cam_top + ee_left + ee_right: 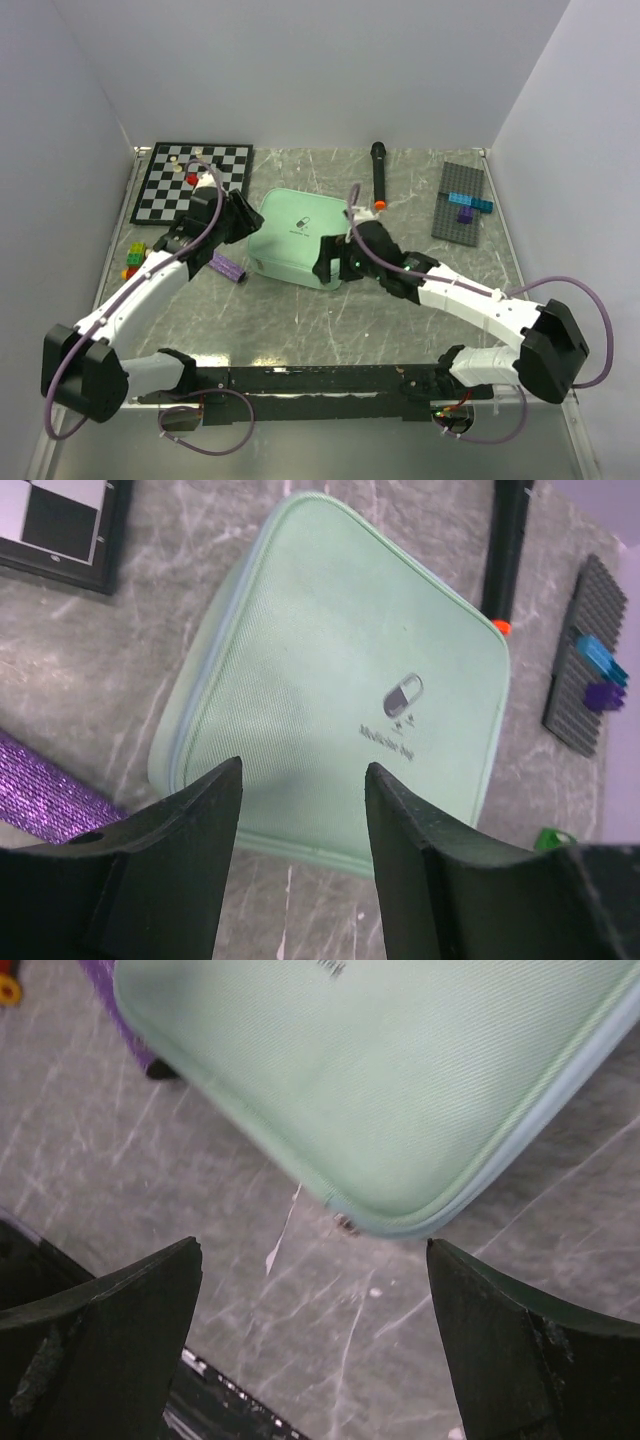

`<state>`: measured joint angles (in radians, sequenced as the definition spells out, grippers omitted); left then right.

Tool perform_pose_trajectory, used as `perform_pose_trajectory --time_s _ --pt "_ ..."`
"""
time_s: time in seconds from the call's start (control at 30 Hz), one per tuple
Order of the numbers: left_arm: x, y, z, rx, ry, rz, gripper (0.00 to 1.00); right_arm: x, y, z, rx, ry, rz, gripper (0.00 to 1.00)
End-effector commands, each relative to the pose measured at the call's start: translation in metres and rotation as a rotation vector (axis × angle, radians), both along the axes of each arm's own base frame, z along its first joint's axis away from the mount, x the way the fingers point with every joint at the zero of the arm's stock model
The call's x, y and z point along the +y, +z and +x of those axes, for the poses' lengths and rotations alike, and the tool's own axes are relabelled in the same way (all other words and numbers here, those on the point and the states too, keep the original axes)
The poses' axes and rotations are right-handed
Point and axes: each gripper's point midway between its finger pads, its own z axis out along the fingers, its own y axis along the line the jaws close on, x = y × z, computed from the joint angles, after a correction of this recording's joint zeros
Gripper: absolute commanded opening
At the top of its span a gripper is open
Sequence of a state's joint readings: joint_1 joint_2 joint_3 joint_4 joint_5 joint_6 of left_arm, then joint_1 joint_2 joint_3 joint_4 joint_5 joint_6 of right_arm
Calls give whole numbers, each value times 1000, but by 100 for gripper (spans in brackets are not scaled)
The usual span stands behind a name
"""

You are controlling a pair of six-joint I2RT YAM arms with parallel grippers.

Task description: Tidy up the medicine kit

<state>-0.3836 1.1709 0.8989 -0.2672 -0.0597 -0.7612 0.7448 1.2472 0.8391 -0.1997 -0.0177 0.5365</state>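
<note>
Left fingers (190, 860) half-spread, right fingers (110, 1340) wide, both empty — medicine kit (340, 680) (zipped, contents hidden)

The medicine kit (330, 680) is mint-green woven cloth, matt, with a fine ribbed weave. A smoother, paler piped seam runs round its edge, and a tiny zip pull (347, 1223) glints like metal. The table (400, 320) is smooth grey marble-look sheet with a dull sheen and pale scratch-like veins. The left gripper (303, 772) is black matt plastic, faintly grainy; the right gripper (313, 1247) is the same, with dusty scuffs. At eight o'clock of the kit, a purple strip (50, 785) sparkles, rough with glitter. At ten o'clock on the table, the chessboard (192, 180) looks smooth. At two o'clock, a grey studded plate (460, 200) looks like hard matt plastic.
</note>
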Motion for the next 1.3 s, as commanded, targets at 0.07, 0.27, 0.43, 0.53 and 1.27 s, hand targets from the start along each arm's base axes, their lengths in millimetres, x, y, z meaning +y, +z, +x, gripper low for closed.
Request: perform_pose_trajectory --time_s 0.07,0.27,0.43,0.53,1.27 --pt "-3 6 31 -28 51 6 56 -7 -25 -11 25 -128 -231 99" --pt "-40 10 39 -19 -71 -89 56 -15 -50 6 83 -236 -403 99" --pt "-57 -11 46 45 -108 -79 55 -27 -63 4 127 -268 -431 98" --pt "-52 -34 47 106 -86 -38 52 -40 -61 -4 114 -269 -438 96" --pt "-57 -82 41 211 -134 -5 45 -1 1 -20 -105 18 -199 73"
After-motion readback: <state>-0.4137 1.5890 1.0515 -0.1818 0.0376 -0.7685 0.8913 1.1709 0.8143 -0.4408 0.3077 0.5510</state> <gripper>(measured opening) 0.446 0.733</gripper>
